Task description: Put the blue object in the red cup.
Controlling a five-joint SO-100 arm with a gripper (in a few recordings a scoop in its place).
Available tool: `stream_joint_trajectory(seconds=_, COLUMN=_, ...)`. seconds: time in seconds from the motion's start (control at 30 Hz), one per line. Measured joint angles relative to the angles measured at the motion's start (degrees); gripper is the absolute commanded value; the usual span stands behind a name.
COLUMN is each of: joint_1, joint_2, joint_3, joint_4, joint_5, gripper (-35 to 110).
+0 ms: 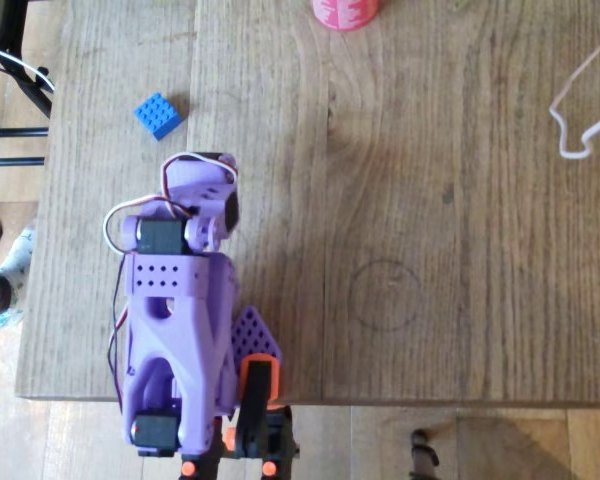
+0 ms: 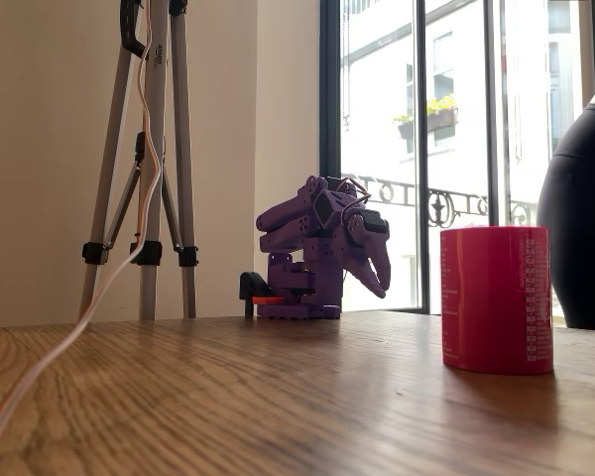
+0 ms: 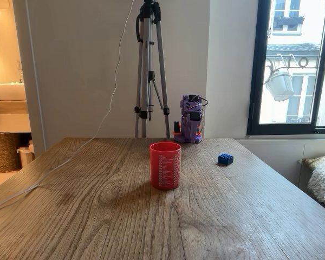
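The purple arm (image 1: 180,320) sits folded at the near edge of the wooden table (image 1: 430,250) in the overhead view, and every place below is taken from it. Its gripper (image 2: 379,276) points down toward the tabletop in a fixed view, the fingers reading as one tapered wedge with no gap that can be made out; whether a narrow slit stays between the jaws cannot be told, and nothing is seen in them. In the overhead view the gripper (image 1: 212,190) sticks out past the arm's upper links and the jaws themselves are hidden. The blue object (image 1: 158,114), a small studded square brick, lies flat on the table beyond the gripper end of the arm and a little to the left in the overhead view, near it but clearly apart from it and from the jaws, with bare wood between. In a fixed view from the far end of the table the same brick (image 3: 225,158) rests in front of the arm (image 3: 190,120) and to its right, well clear of it. The red cup (image 3: 165,165) stands upright on the table well apart from the arm, farther off than the brick, and to the brick's left in that fixed view; in the overhead view only its rim (image 1: 346,12) shows at the top edge, up and right of the arm. A tripod (image 3: 149,65) stands behind the arm against the wall, and a white cable (image 1: 580,110) trails over the table far to the arm's right in the overhead view.
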State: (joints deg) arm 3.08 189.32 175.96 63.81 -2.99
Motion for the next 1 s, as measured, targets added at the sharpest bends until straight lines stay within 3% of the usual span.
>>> stream_joint_trajectory(seconds=0.77, joint_1=-3.1, joint_2=-0.2, joint_3=-0.3, joint_4=3.8, joint_5=-2.5, gripper=0)
stream_joint_trajectory(seconds=1.0, joint_1=-13.1, joint_2=-12.3, joint_3=-17.1, joint_4=9.1, joint_5=-4.2, gripper=1)
